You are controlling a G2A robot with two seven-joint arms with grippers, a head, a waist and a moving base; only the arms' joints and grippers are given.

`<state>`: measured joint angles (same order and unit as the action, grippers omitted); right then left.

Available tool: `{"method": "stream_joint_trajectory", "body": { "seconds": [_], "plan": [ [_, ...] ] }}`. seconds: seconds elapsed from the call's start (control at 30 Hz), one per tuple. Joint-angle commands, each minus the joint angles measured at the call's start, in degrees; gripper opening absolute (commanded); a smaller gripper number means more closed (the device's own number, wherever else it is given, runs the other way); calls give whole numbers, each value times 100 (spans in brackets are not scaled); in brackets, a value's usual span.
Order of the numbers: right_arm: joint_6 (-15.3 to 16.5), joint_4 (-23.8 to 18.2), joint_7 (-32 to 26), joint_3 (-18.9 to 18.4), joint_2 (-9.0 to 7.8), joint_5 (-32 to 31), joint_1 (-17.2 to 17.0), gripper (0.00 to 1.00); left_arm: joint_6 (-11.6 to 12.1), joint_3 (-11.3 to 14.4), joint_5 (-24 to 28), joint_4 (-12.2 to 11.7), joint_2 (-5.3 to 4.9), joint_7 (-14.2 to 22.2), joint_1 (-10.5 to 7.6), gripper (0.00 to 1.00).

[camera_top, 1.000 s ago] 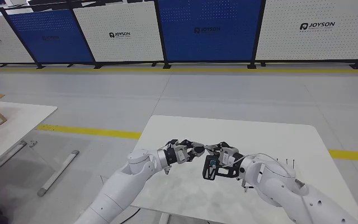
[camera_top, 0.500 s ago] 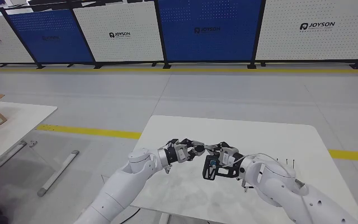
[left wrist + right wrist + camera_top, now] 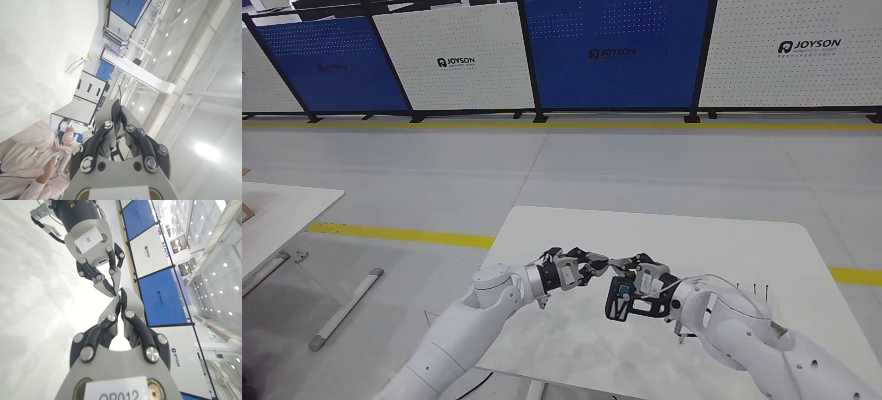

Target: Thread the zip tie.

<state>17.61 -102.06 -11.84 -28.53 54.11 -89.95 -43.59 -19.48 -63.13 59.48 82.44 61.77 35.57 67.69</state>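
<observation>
With the left jaws clamped together on a thin black zip tie (image 3: pixel 119 92), and the right jaws likewise squeezed together, seemingly on the other end of that same tie, holding the two ends tip to tip in the air.

Working above the bench (image 3: pixel 722 240) rather than on its surface, over its 9 o'clock half. Probably doing so for the sake of a freely bending strip and for open room around both ends. Leaving a few spare ties (image 3: pixel 754 289) lying flat toward 3 o'clock from the meeting point, well apart from it and untouched.

Angling the left arm (image 3: pixel 457 335) in from 8 o'clock and the right arm (image 3: pixel 732 315) in from 4 o'clock in the top view. Turning both wrists inward and forming a shallow V, with the jaws meeting at its apex. Facing each other almost head-on in the right wrist view, with the left jaws sitting at 12 o'clock just beyond the right ones and the tips nearly touching. Suiting a straight push along one shared line, judging by that alignment.

Gripping the tie close to its end on the left side, with only a short stub poking past the jaws in the left wrist view. Likely choosing this for stiffness, for aiming a narrow tail at a very small slot without flopping. Pinching on the right side right at the fingertips, presumably for exposing the head and steadying it. Not being able to tell, at this closeness, tail inside the slot from tail merely beside it.
</observation>
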Motion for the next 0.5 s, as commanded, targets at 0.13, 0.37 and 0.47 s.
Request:
{"method": "stream_joint_trajectory", "body": {
  "seconds": [0.13, 0.37, 0.47],
  "plan": [
    [88, -144, -111, -180, -21, 0, -149, 100, 57, -41, -40, -16, -7, -13, 7, 0],
    [-273, -234, 191, -717, -100, 247, -637, 100, 685, -103, -708, 58, -35, -251, 105, 0],
    [-506, -209, 267, -1056, -156, 709, -992, 100, 943, -93, -1173, 97, -58, -294, 160, 0]
  ]
}}
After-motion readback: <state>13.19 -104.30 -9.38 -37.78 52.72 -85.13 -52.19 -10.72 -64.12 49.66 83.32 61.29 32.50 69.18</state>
